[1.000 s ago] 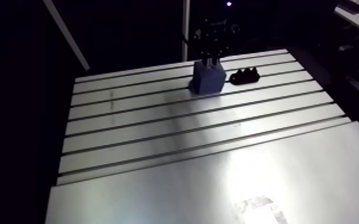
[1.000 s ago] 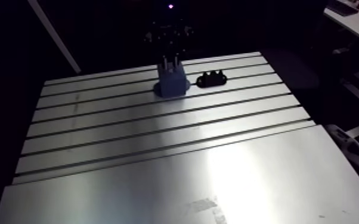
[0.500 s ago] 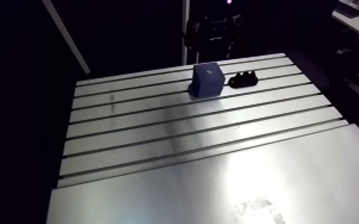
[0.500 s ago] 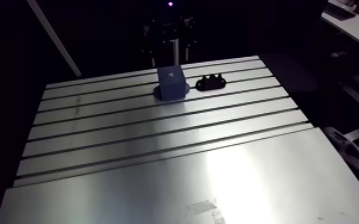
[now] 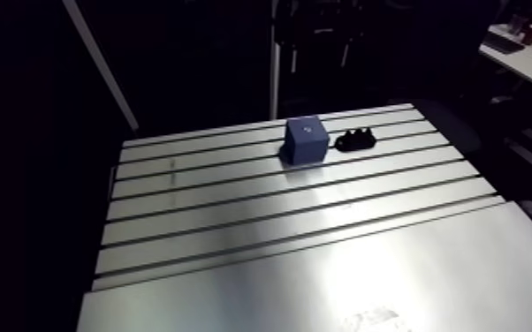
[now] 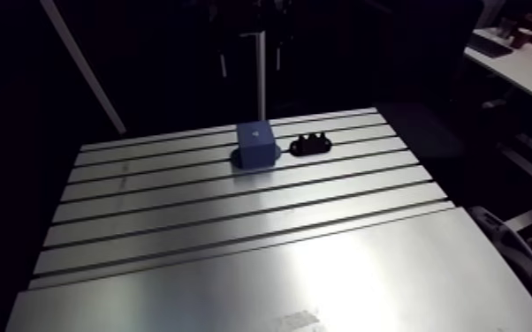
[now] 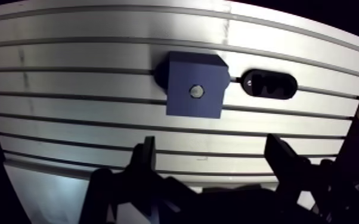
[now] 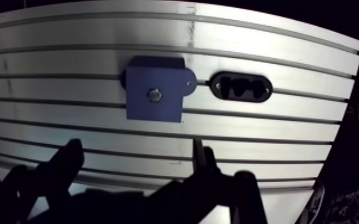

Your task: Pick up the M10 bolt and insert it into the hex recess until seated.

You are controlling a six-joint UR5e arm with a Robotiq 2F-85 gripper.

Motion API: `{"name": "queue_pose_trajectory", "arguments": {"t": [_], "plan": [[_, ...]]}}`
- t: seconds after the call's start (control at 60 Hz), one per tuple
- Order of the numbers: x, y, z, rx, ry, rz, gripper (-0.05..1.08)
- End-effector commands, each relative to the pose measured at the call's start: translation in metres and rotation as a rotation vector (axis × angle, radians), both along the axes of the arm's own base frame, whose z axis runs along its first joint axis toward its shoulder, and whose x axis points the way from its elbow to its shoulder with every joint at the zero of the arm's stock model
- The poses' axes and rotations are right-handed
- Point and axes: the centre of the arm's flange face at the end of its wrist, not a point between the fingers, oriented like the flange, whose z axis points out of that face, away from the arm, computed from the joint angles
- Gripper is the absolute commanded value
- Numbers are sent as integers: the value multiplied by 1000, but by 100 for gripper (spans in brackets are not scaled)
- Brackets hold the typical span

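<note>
M10 bolt (image 7: 197, 92) sitting in hex recess, showing as grey metal spot at centre of blue block (image 7: 185, 74) top. Black holder (image 7: 269, 84) lying just beside block on slotted table (image 7: 68, 59). Above, gripper (image 7: 212, 146) hovering, fingers spread wide, gripping nothing.

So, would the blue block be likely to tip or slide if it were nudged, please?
Probably not tip: the block looks squat, about as wide as tall. Sliding seems unlikely too: a flange at its base sits flat on the table, perhaps fastened.
</note>
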Motion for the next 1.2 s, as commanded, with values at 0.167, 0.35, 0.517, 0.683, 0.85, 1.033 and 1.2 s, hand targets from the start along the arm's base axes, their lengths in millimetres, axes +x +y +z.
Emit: {"name": "queue_pose_trajectory", "arguments": {"t": [0.167,0.35,0.517,0.683,0.85,1.033,1.2], "plan": [[26,-3,95,17,35,-41,0],[36,-4,109,22,55,-77,0],[44,-6,117,22,68,-83,0],[51,-8,130,26,89,-83,0],[58,-10,140,27,100,-83,0],[67,-14,156,29,118,-80,0],[72,-17,157,27,119,-78,0]]}}
